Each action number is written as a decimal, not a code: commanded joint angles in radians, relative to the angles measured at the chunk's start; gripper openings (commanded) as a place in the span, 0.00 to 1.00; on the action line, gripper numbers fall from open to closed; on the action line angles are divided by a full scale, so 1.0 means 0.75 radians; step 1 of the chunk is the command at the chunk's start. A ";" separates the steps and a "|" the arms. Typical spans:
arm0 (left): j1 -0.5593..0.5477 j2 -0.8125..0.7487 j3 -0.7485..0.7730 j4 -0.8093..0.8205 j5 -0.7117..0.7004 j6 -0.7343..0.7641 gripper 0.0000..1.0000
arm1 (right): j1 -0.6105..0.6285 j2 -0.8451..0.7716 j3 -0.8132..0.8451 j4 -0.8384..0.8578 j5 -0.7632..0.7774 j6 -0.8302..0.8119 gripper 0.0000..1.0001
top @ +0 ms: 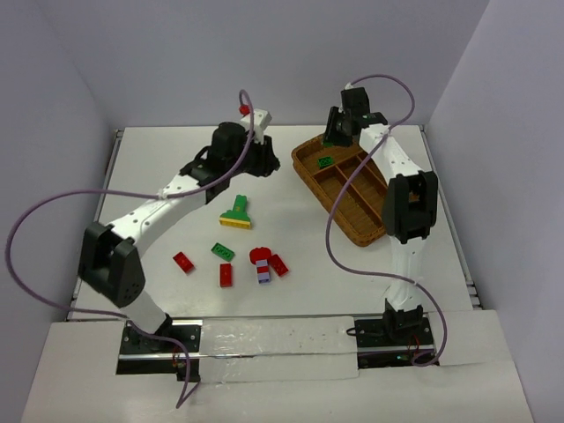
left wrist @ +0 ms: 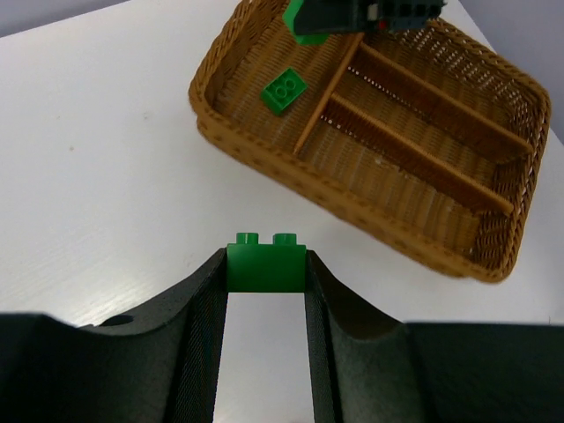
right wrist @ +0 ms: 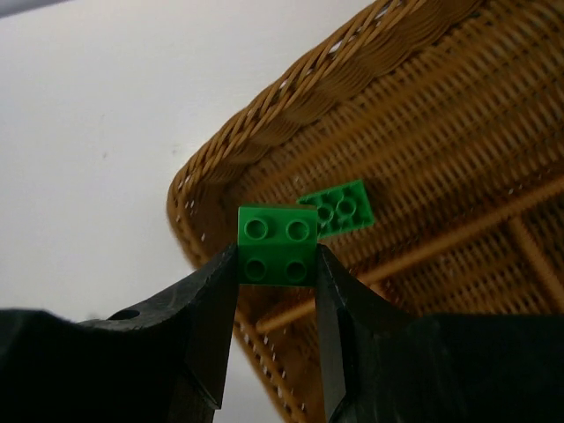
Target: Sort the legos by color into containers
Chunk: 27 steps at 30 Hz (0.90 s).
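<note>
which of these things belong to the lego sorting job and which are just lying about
Job:
left arm's green brick, held in its jaws
right arm's green brick, held likewise
flat green brick lying in the wicker tray
loose red bricks, loose green brick and yellow brick on the table

Neither, part of the arms:
purple cables

Bright, even, diffuse light; only soft, faint shadows lie beside the wicker tray (top: 352,211). Wrist views show its weave sharply.
</note>
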 commanded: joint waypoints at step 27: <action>-0.105 0.527 0.602 -0.151 -0.107 -0.173 0.00 | -0.071 -0.622 -0.753 0.451 -0.660 0.196 0.65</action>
